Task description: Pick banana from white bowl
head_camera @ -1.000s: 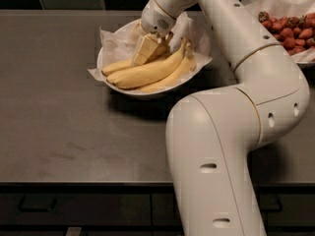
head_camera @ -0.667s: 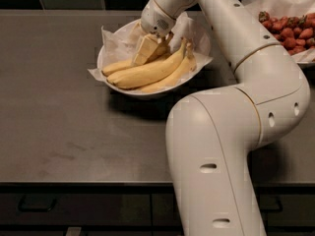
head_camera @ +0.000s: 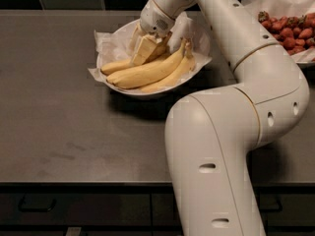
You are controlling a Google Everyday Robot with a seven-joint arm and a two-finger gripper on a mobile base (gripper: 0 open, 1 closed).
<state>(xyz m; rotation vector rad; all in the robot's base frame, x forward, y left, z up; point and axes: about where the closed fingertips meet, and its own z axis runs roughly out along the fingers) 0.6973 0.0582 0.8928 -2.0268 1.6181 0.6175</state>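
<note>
The white bowl (head_camera: 202, 63) with crumpled white paper lining sits at the back middle of the dark counter. It holds a slim yellow banana (head_camera: 115, 66) at the back left, lying against two thicker yellow bananas (head_camera: 152, 73) joined at their stems. My gripper (head_camera: 146, 48) reaches down into the bowl from above. It sits on the middle of the slim banana, whose right part shows to the right of it. The banana lies in the bowl.
My white arm (head_camera: 231, 122) fills the right of the view and hides the counter there. A white bowl of red strawberries (head_camera: 290, 33) stands at the back right. The dark counter (head_camera: 59, 122) runs to a front edge above dark drawers.
</note>
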